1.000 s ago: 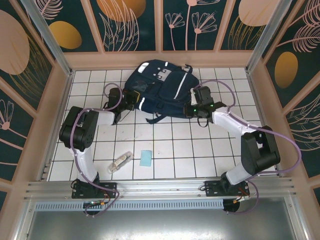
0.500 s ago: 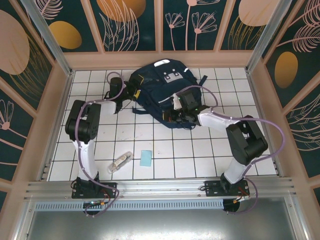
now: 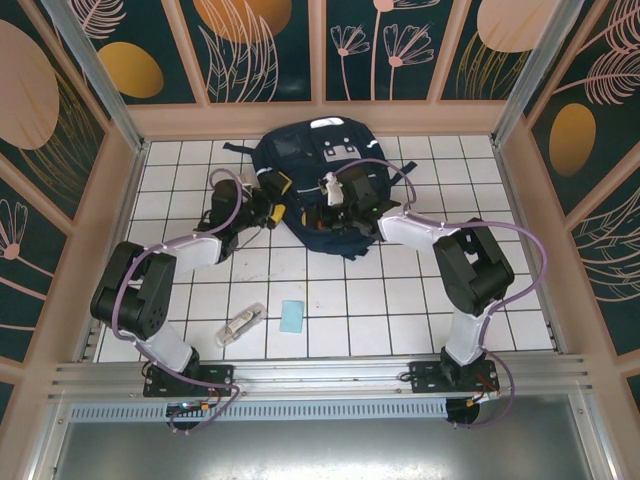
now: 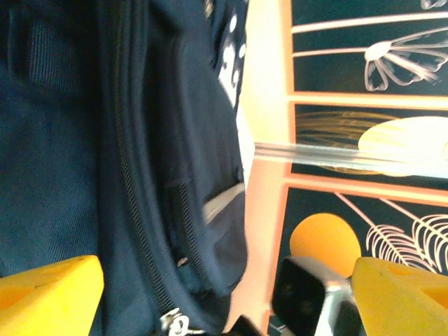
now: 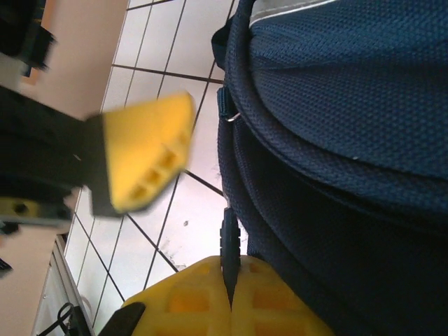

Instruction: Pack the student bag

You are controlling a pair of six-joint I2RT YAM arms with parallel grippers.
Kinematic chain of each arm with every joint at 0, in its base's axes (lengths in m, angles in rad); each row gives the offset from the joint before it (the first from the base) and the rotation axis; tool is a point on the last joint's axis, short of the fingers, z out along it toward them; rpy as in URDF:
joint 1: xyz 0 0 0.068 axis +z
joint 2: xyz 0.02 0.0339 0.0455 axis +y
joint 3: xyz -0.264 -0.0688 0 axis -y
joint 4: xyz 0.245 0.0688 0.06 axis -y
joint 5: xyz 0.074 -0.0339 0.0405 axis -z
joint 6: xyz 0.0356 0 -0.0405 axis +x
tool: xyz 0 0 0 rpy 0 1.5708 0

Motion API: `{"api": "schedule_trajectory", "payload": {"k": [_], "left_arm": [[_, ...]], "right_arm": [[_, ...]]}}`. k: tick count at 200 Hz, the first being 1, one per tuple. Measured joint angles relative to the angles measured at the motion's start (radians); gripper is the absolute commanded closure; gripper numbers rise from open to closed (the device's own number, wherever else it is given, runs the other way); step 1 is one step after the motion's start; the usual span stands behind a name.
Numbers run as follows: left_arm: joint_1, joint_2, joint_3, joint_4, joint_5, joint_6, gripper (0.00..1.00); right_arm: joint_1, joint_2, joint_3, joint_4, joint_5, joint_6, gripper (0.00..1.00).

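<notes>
The student bag (image 3: 305, 160), dark navy with white stripes, lies on the tiles at the back centre. My left gripper (image 3: 272, 200) stands open at the bag's left edge with nothing held. In the left wrist view its yellow fingers (image 4: 49, 294) frame the bag's zipped side (image 4: 105, 140) and a metal zip slider (image 4: 171, 323). My right gripper (image 3: 335, 205) rests on the bag's front edge. Seen from the right wrist, it (image 5: 229, 269) is shut on a dark zip pull (image 5: 229, 241) of the bag (image 5: 350, 140). One yellow finger (image 5: 143, 154) of the left gripper hangs close by.
A clear pouch (image 3: 241, 324) and a light blue square pad (image 3: 292, 316) lie on the tiled floor (image 3: 380, 300) near the front. Peach frame walls (image 3: 320, 118) close in the back and both sides.
The bag has turned in about the same spot. My left gripper has let go and opened. My right arm swung left, still shut on the zip pull.
</notes>
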Motion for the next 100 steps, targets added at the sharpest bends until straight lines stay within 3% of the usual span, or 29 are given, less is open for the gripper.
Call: {"api": "schedule_trajectory", "payload": {"k": [62,79,100], "left_arm": [[-0.036,0.143,-0.014,0.126,-0.01,-0.119,0.31],[-0.038,0.182,0.002,0.159,-0.027,-0.141,0.44],[-0.039,0.231,0.011,0.229,-0.033,-0.175,0.68]], "right_arm": [[0.014,0.0,0.003,-0.002,0.019,0.0,1.0],[0.017,0.0,0.003,-0.004,0.018,-0.001,1.0],[0.018,0.0,0.0,-0.018,0.018,-0.003,1.0]]}}
